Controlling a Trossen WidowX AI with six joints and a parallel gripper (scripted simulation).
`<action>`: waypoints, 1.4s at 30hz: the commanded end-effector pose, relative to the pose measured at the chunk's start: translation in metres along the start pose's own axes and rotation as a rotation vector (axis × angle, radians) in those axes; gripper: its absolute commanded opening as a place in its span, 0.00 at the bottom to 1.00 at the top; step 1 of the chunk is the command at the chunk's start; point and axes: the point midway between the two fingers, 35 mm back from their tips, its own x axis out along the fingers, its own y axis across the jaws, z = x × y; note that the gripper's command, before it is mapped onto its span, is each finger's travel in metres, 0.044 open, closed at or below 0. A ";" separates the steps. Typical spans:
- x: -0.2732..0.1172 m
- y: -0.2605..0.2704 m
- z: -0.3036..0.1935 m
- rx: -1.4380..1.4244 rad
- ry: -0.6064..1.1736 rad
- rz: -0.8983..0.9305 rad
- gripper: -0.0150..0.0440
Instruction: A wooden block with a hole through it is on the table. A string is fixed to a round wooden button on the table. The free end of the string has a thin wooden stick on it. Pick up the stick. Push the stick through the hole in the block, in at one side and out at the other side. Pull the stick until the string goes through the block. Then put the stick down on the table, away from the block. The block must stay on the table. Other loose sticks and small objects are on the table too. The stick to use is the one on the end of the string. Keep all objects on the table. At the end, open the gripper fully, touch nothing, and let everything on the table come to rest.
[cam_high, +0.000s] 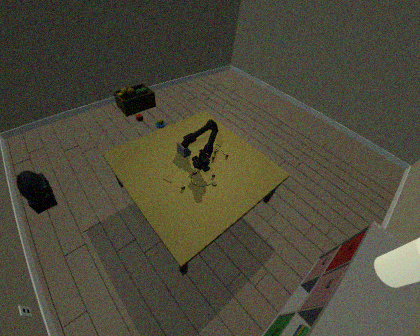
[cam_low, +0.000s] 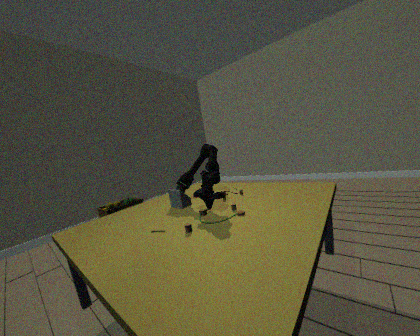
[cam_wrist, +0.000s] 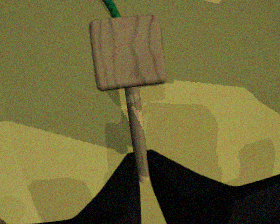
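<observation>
The wooden block (cam_wrist: 128, 52) (cam_low: 203, 212) stands on the table (cam_high: 180, 240) (cam_low: 200, 280) just beyond the fingertips. The wooden stick (cam_wrist: 136, 117) sticks out of the block's near side; none of it shows at the far side. The green string (cam_wrist: 111, 7) (cam_low: 220, 222) meets the block's far edge and curves over the table to the round button (cam_high: 214, 184) (cam_low: 241, 213). My gripper (cam_wrist: 140, 157) (cam_low: 209, 206) is shut on the stick near its free end, close to the table. The inside of the hole is hidden.
A loose stick (cam_high: 167, 180) (cam_low: 158, 231) and a small dark cylinder (cam_high: 183, 188) (cam_low: 188, 228) lie on one side. Small objects (cam_high: 213, 176) (cam_low: 233, 207) stand near the button and farther back (cam_high: 226, 156) (cam_low: 241, 192). A grey box (cam_high: 183, 149) (cam_low: 179, 199) is by the arm's base.
</observation>
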 end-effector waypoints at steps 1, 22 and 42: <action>-0.001 0.001 -0.006 0.003 0.003 0.001 0.25; -0.004 0.003 -0.028 -0.033 0.006 -0.016 0.25; -0.005 0.000 -0.050 -0.041 0.005 -0.029 0.25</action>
